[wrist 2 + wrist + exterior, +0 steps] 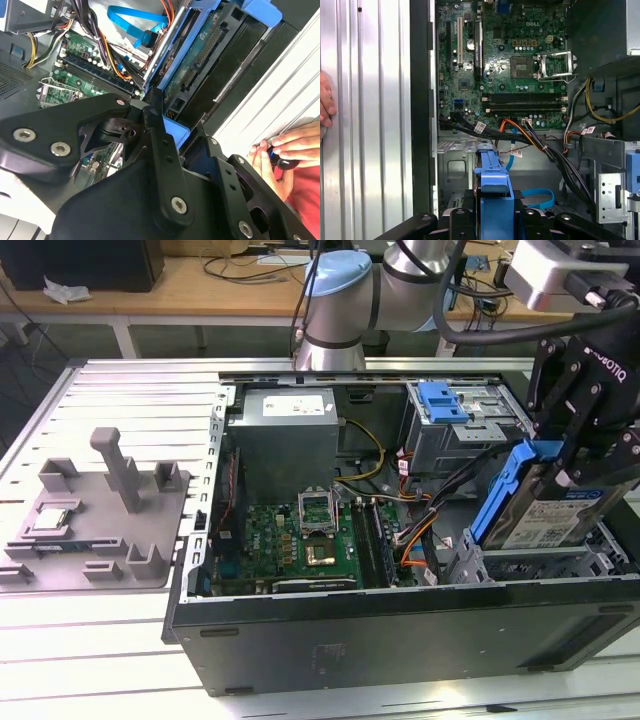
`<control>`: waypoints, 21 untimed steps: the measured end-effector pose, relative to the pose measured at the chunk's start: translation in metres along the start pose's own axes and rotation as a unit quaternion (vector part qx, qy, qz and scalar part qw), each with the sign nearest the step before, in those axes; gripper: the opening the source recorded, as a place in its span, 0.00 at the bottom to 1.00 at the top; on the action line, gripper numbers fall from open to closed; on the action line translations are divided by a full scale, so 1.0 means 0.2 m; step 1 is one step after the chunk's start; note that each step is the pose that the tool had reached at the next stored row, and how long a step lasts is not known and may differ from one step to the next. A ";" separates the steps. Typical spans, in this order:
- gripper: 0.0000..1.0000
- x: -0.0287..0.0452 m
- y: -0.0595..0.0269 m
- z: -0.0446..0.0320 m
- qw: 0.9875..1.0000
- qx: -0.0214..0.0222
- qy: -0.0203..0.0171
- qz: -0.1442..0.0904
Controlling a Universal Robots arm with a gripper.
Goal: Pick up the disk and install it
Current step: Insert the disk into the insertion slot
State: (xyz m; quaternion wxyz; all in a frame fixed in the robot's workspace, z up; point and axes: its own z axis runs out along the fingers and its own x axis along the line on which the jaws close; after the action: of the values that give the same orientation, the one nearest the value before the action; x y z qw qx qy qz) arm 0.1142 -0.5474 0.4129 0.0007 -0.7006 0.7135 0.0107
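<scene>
The disk (553,512), a silver drive with a white-and-blue label in a blue carrier bracket (503,490), hangs tilted on edge over the drive cage (530,565) at the exterior view's right end of the open computer case. My gripper (568,472) is shut on it from above. In the second wrist view the disk's underside (200,55) runs away from the black fingers (161,150), which clamp the blue carrier (176,132). In the first wrist view the carrier's blue edge (492,185) stands between the two fingers (457,219).
The case holds a green motherboard (300,535), a grey power supply (285,430), bundled cables (415,505) and another blue carrier (445,400) in the upper bay. A grey fixture (100,510) lies at the exterior view's left. A person's hand (287,150) rests on the ribbed table beside the case.
</scene>
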 end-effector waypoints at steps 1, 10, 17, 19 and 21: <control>0.37 0.000 0.000 0.002 1.000 0.000 0.000 0.000; 0.38 0.000 0.000 0.007 1.000 0.000 0.000 0.000; 0.44 0.000 0.000 0.007 1.000 0.000 0.000 0.000; 0.44 0.000 0.000 0.007 1.000 0.000 0.000 0.000; 0.44 0.000 0.000 0.007 1.000 0.000 0.000 0.000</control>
State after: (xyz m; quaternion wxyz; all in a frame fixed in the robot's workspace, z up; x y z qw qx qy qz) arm 0.1142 -0.5474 0.4114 0.0007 -0.7006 0.7135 0.0107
